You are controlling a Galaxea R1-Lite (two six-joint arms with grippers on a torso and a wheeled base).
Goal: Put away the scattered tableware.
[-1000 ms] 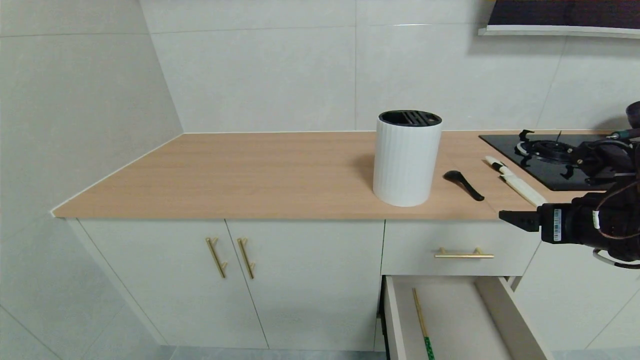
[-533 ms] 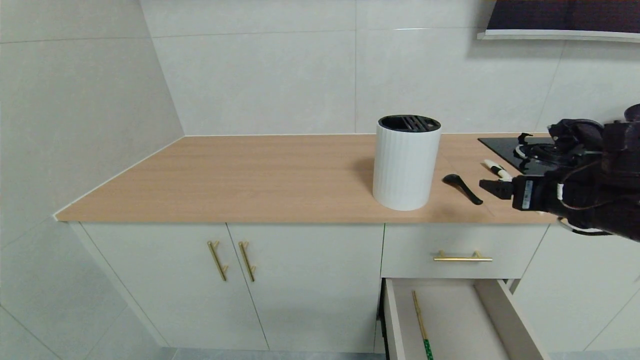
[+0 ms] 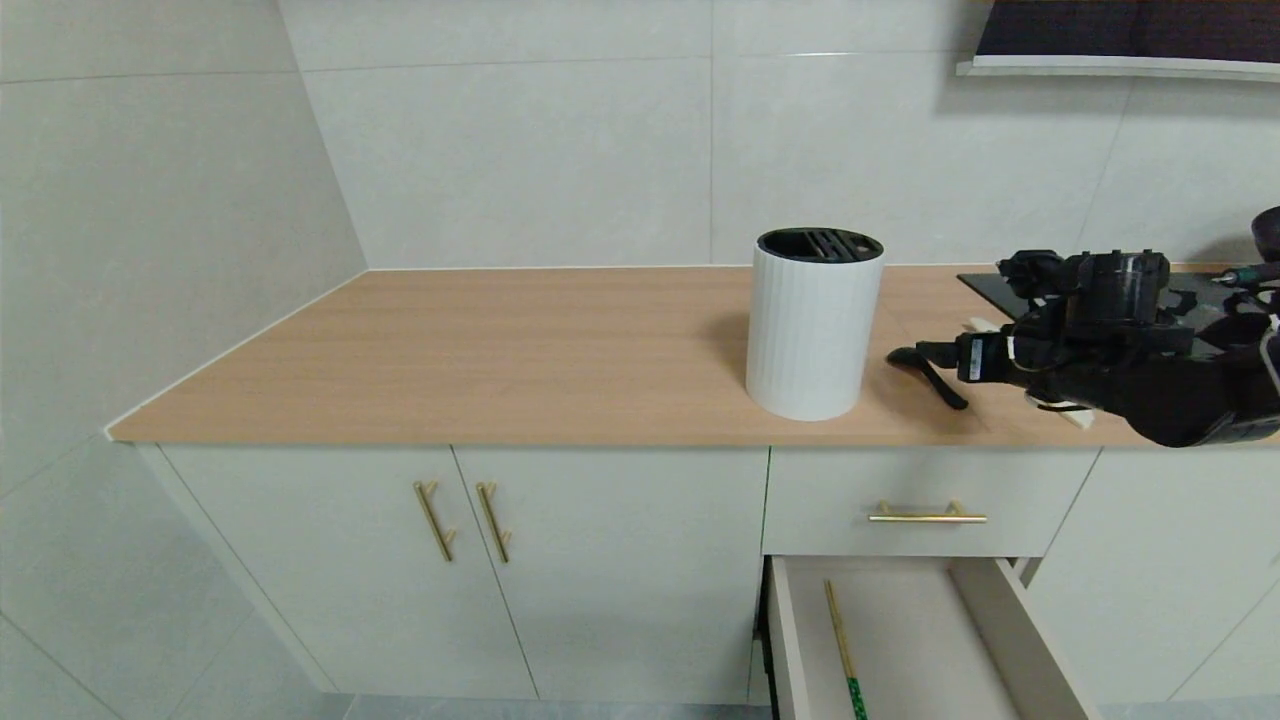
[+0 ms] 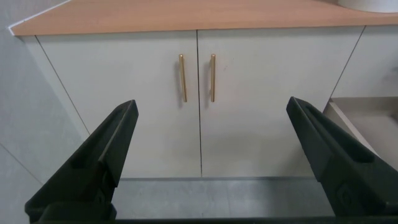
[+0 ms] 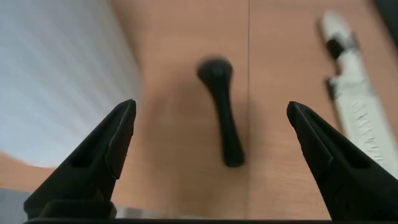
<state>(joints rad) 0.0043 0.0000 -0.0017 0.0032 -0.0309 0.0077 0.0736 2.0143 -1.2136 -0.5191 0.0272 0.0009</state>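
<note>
A black spoon (image 3: pixel 928 372) lies on the wooden countertop (image 3: pixel 520 350) just right of the white ribbed utensil holder (image 3: pixel 812 320). The spoon (image 5: pixel 222 110) lies between my right gripper's spread fingers, still below them. My right gripper (image 3: pixel 925 352) hovers open over the spoon's bowl end. A white knife (image 5: pixel 351 93) with a black band lies to the spoon's right, mostly hidden by my arm in the head view. A pair of chopsticks (image 3: pixel 843 650) rests in the open drawer (image 3: pixel 1000 640). My left gripper (image 4: pixel 211 168) hangs open, low in front of the cabinet doors (image 4: pixel 199 106).
A black gas hob (image 3: pixel 995 290) sits at the counter's far right behind my right arm. The open drawer juts out below the shut upper drawer (image 3: pixel 925 500). Tiled walls bound the counter at the back and left; its left half is bare wood.
My right arm has moved left from the counter's front edge over the countertop, covering the knife and arriving above the spoon. The head view shifted slightly.
</note>
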